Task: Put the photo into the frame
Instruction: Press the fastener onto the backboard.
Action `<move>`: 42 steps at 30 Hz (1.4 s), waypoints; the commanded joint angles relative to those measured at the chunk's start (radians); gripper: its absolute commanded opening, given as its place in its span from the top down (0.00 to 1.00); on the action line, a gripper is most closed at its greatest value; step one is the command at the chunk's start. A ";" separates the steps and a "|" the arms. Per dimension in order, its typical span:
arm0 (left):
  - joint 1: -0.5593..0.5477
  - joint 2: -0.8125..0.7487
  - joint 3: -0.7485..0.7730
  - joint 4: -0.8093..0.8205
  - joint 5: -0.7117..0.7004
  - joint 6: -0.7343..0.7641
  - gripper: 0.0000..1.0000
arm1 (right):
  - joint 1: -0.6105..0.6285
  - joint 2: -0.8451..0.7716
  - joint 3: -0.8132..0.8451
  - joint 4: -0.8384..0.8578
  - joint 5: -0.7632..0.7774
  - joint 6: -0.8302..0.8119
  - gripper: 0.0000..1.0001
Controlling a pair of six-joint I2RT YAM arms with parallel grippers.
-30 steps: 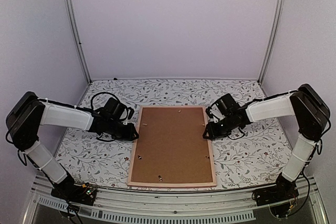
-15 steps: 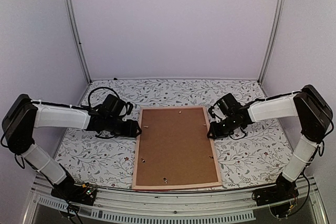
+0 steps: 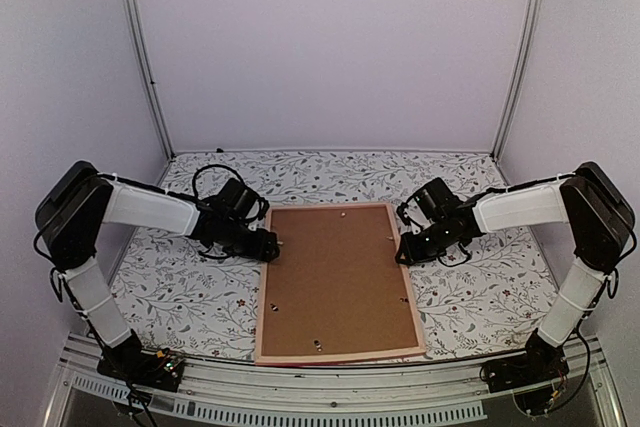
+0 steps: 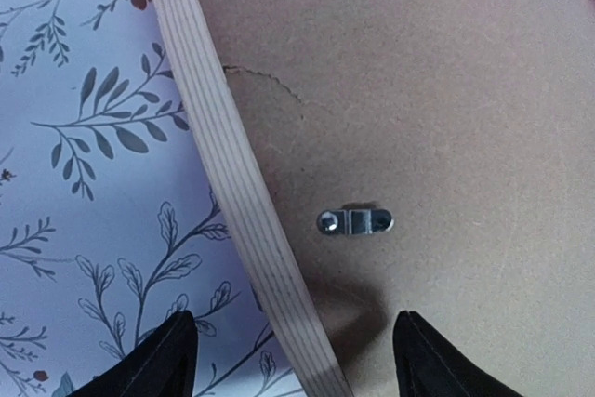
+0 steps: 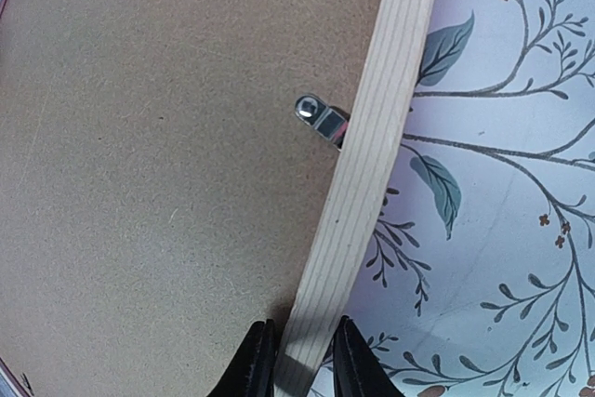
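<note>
One frame, back side up, long axis near-to-far

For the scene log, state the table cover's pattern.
The table cover is white with grey leafy sprigs, clearest in the right wrist view.

The backing board hides whatever lies inside the frame.
</note>
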 commanded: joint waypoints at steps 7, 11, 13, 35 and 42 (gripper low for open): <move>-0.006 0.097 0.094 0.006 -0.082 0.027 0.35 | 0.001 -0.033 -0.025 -0.026 0.013 -0.036 0.77; -0.006 0.142 0.130 0.015 -0.070 0.031 0.37 | 0.001 -0.033 -0.025 -0.025 0.010 -0.038 0.77; -0.006 0.166 0.145 0.015 -0.064 0.032 0.38 | 0.002 -0.033 -0.025 -0.026 0.013 -0.039 0.77; 0.010 0.201 0.180 0.044 -0.060 -0.010 0.54 | 0.001 -0.037 -0.041 -0.015 0.009 -0.033 0.77; 0.013 0.220 0.200 0.045 -0.055 -0.023 0.51 | 0.001 -0.038 -0.040 -0.019 0.013 -0.035 0.77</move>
